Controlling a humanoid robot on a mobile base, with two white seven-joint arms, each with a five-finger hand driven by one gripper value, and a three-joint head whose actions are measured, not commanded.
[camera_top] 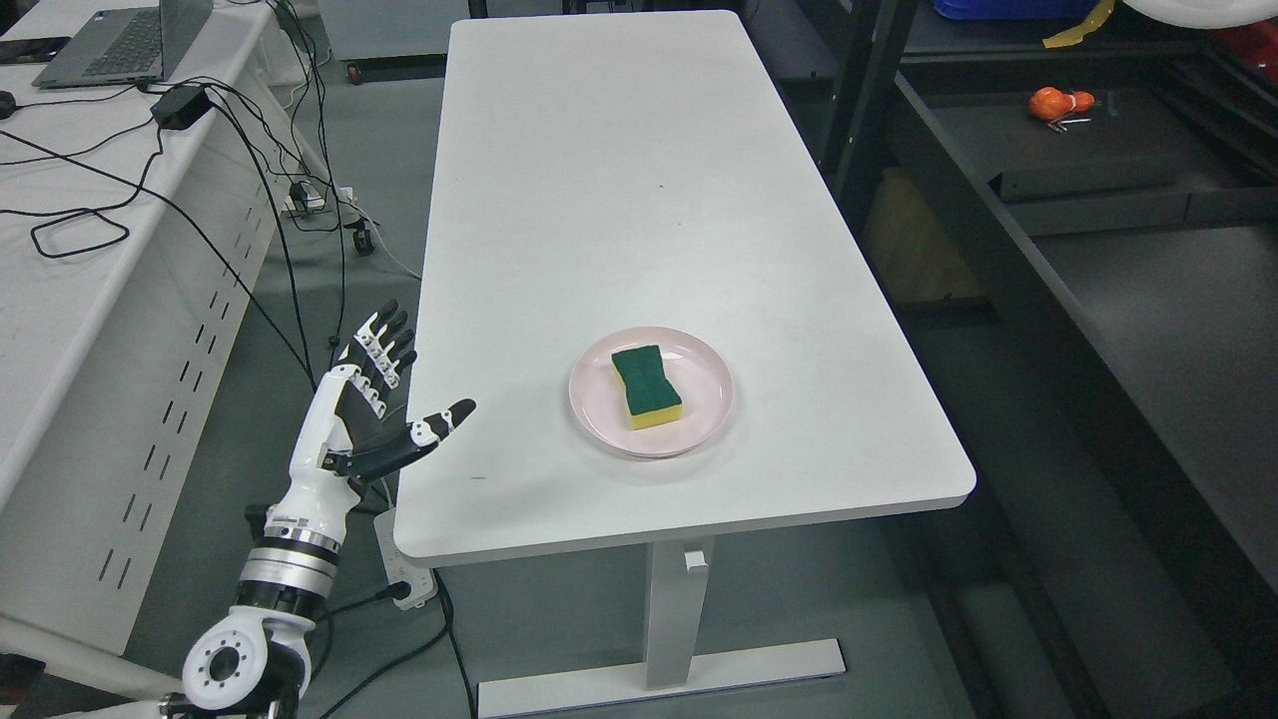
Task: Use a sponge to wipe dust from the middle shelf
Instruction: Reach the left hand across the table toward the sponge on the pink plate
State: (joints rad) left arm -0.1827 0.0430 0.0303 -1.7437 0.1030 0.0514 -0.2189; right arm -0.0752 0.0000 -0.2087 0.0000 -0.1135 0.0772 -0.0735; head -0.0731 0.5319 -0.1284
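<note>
A white desk (639, 200) fills the middle of the frame, running from the top edge down to a rounded near edge at the lower centre. On its near half sits a pink plate (699, 419), and on the plate lies the sponge (647, 387), green side up with a yellow layer showing along its lower edge, set at a slight diagonal. At the lower left the left hand (374, 399) rises on its white and black arm beside the desk's left edge, palm showing, fingers spread and straight, thumb pointing right over the desk corner; it holds nothing and is well apart from the plate. Down the right side of the frame runs a dark shelf (1148, 300), with a small orange thing (1060, 103) on it at the upper right. At the upper left a second desk (60, 260) carries a laptop (125, 42) and black cables (150, 170).
</note>
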